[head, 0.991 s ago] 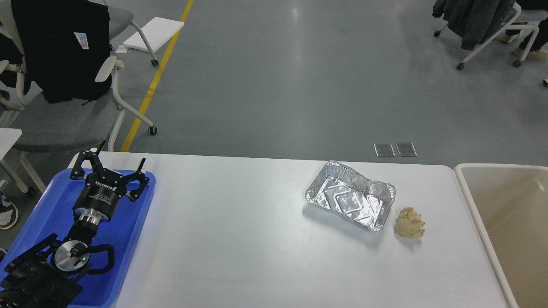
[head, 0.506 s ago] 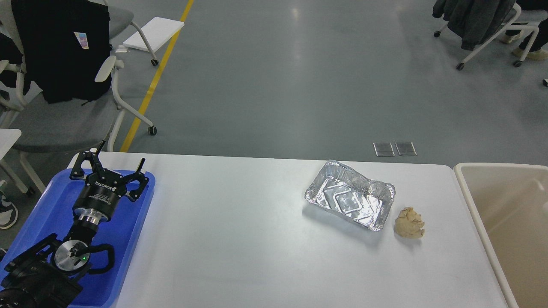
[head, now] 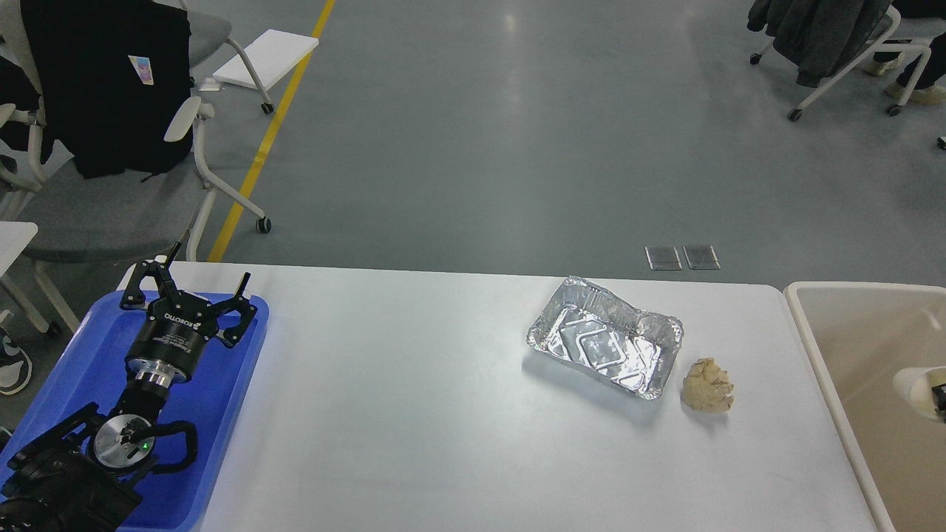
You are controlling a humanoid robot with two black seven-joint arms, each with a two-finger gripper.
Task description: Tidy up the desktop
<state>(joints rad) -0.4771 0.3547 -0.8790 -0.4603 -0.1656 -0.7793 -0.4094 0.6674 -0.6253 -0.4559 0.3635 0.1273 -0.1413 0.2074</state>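
Note:
The white desktop (head: 414,399) carries an empty, dented foil tray (head: 602,343) at the right of centre. A crumpled beige paper ball (head: 707,385) lies just right of the tray's near corner. My left gripper (head: 211,264) is open and empty above the far end of a blue tray (head: 66,362), far left of both items. A pale rounded object (head: 915,388) with a small dark part beside it shows at the right edge over the bin. The dark part is too cut off to identify or to read as open or shut.
A beige bin (head: 817,355) with a cream rim stands against the desktop's right end. Office chairs stand on the grey floor beyond the far left corner and at the far right. Bare desktop lies between the blue tray and the foil tray.
The pale rounded object with the dark part has come into view at the right edge over the bin. The left arm, foil tray and paper ball have not moved.

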